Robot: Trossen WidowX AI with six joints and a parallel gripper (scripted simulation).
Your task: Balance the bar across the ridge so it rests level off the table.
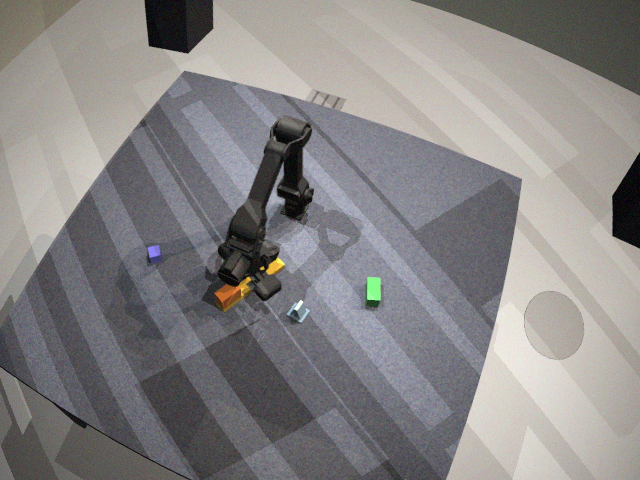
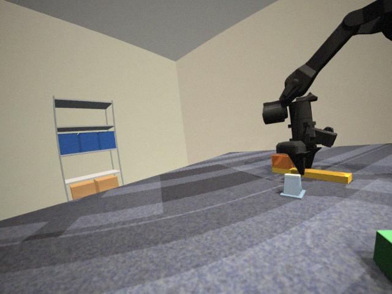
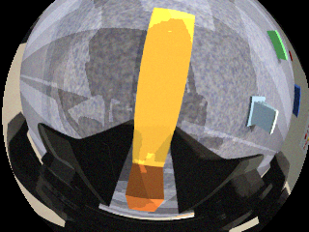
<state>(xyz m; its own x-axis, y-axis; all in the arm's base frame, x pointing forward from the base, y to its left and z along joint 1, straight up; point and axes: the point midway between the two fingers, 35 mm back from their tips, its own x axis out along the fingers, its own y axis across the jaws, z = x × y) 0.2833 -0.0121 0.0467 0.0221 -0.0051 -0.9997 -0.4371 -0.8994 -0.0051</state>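
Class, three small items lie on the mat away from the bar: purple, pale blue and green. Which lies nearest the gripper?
The pale blue ridge, just beside the gripper; the green block and purple cube lie farther off.

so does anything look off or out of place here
Nothing looks damaged or spilled. The yellow bar with its orange end block lies flat on the table, the gripper closed on it. The ridge stands upright nearby, bare.

Ridge [image 2: 293, 186] stands on table before bar [image 2: 320, 174].
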